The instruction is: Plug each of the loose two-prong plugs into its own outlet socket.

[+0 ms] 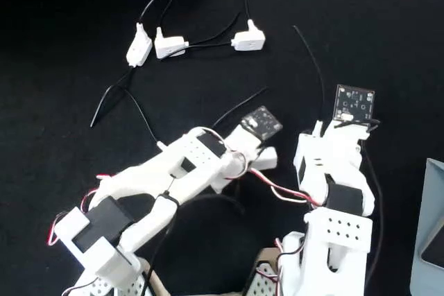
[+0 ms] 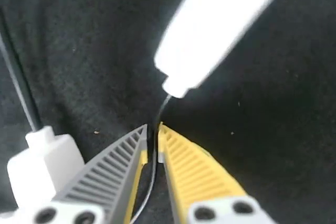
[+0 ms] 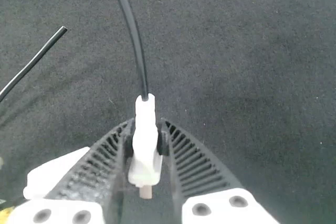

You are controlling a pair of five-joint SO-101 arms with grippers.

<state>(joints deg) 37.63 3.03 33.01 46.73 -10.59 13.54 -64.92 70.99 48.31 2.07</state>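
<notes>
The left arm (image 1: 173, 178) stretched low from the near edge of the table (image 1: 402, 39) toward its middle. The left gripper (image 2: 153, 129) had its grey and yellow fingers pinched together on a thin black cable (image 2: 160, 109). The right arm (image 1: 340, 206) stood beside it, pointing toward the far edge. The right gripper (image 3: 147, 125) had its black fingers clamped on a white plug (image 3: 144, 148).

White arms (image 1: 173, 171), black servos (image 1: 104, 223), red wires (image 1: 286, 193), grey-and-yellow left gripper (image 2: 157, 129)

Even, perhaps overhead light; whites glaring.
</notes>
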